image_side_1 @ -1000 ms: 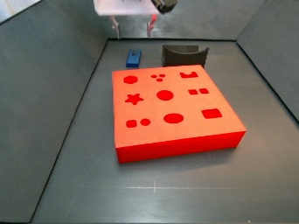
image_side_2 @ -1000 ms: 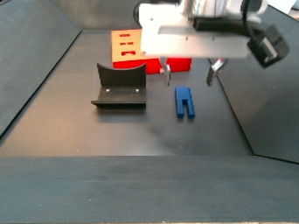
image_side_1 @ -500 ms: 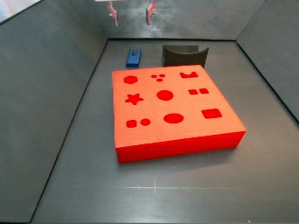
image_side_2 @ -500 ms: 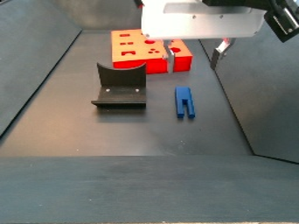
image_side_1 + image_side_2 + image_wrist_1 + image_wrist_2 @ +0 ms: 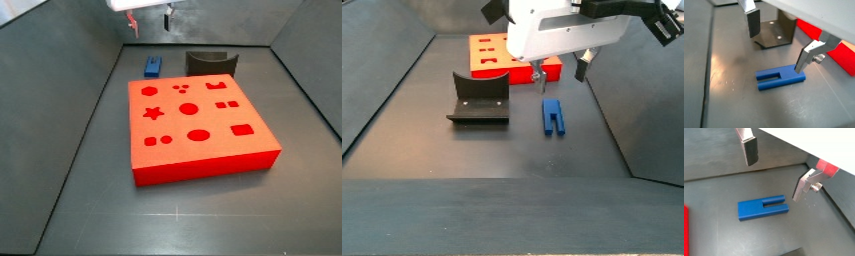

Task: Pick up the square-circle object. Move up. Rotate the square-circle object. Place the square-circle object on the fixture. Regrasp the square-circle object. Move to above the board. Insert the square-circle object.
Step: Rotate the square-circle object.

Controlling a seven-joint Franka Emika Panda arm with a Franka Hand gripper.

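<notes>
Dark grey floor fills both wrist views: the square-circle object (image 5: 781,78) lies flat below the gripper (image 5: 774,170), whose jaws stand apart and empty. In a side view, the peg rests untouched beside the fixture (image 5: 480,98), near the board (image 5: 502,52). Judging by this, every step remains.

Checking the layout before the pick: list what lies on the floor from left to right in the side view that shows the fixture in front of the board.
Fixture → square-circle object. The board sits behind, overlapping the fixture's span, so it is left unordered. The gripper hangs above the blue piece, jaws open and empty.
</notes>
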